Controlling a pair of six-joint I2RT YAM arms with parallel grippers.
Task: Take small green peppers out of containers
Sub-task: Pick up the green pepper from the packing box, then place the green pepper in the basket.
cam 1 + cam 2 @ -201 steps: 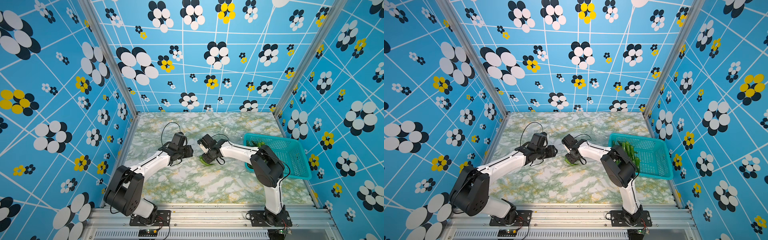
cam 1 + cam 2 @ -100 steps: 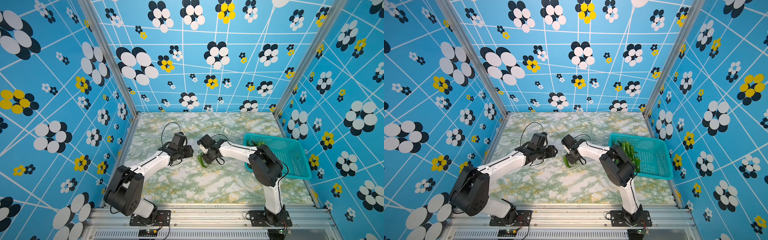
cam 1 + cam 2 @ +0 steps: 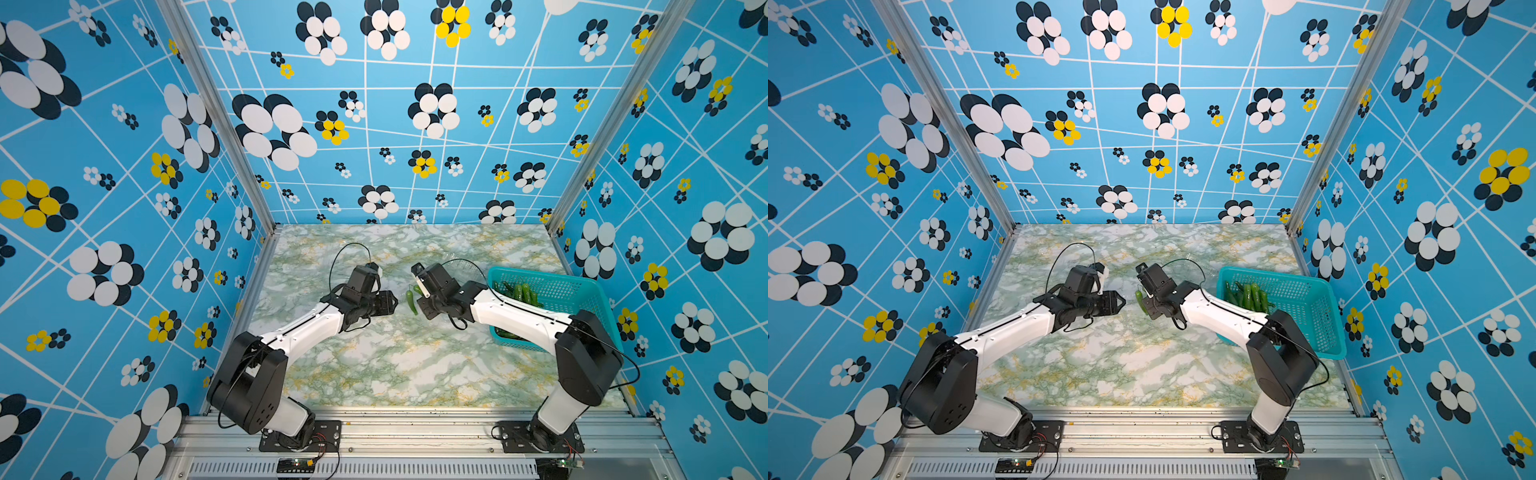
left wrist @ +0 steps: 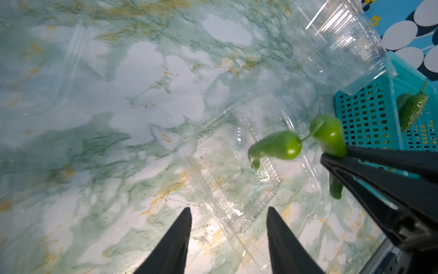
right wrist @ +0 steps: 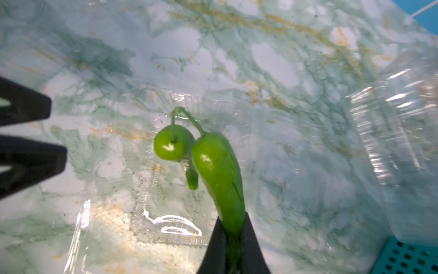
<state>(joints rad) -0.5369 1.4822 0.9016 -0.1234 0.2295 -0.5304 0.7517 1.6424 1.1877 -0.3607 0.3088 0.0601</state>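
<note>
Your right gripper [image 5: 233,234] pinches two small green peppers [image 5: 218,170], tip hidden between the jaws, over a barely discernible clear container [image 4: 237,189]. Your left gripper [image 4: 228,213], half-spread and empty, sits at their 9 o'clock.

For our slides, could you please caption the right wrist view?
Right gripper shut on one glossy curved green pepper, a second pepper hooked on its stem, above an open clear plastic clamshell.
</note>
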